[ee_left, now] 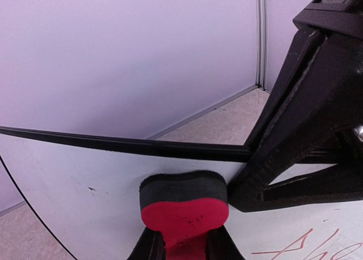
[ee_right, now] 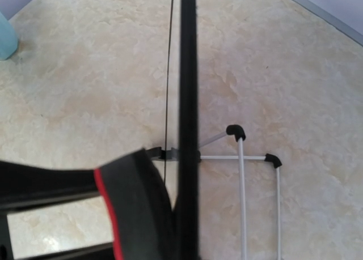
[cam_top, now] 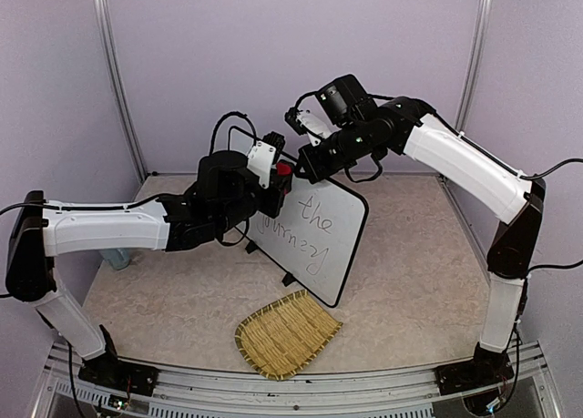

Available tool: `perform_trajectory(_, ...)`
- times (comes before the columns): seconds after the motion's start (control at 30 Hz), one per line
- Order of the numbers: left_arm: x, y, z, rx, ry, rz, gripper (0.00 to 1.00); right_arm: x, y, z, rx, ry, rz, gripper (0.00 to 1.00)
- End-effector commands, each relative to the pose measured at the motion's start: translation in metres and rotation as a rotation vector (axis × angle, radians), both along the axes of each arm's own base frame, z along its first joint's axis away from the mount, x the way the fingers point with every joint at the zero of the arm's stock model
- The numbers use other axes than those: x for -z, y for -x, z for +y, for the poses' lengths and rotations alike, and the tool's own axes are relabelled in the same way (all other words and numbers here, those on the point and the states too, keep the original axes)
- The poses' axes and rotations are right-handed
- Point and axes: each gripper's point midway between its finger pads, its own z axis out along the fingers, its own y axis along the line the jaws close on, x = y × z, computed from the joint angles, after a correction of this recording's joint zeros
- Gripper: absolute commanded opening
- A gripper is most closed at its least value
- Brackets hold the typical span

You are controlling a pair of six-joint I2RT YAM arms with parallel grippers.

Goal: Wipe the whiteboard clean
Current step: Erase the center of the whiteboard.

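whiteboard upright on table, eraser against it, mat in front

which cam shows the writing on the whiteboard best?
Top external: the whiteboard faces it, and most of the handwriting shows. Left wrist catches only a few strokes at its lower right. Right wrist sees the board edge-on, with no writing.

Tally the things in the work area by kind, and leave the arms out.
whiteboard: 1
eraser: 1
woven mat: 1
pale blue object, mostly hidden, kind unclear: 1
Total: 4
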Motion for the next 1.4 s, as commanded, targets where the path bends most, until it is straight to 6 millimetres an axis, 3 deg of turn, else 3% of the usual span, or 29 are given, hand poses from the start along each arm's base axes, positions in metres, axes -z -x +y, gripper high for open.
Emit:
perform_trajectory(0.0,0.054,0.021,-0.03,0.122,-0.082,0.116,0.17,0.043,0.043,0.02,-0.235,0.126,0.059,0.0)
perform_trajectory(0.7,0.089,0.034,-0.013,0.094,-0.182,0.185,0.17,0.044,0.042,0.018,-0.227,0.133,0.057,0.0)
perform_trajectory(0.97,0.101,0.017,0.001,0.064,-0.141,0.238,0.16,0.042,0.043,0.018,-0.227,0.131,0.059,0.0)
perform_trajectory(1.07,0.09,0.01,0.01,0.053,-0.089,0.225,0.16,0.042,0.043,0.018,-0.225,0.131,0.057,0.0)
perform_trajectory(1.37,0.023,-0.014,0.038,0.009,0.021,0.112,0.17,0.043,0.043,0.018,-0.226,0.13,0.062,0.0)
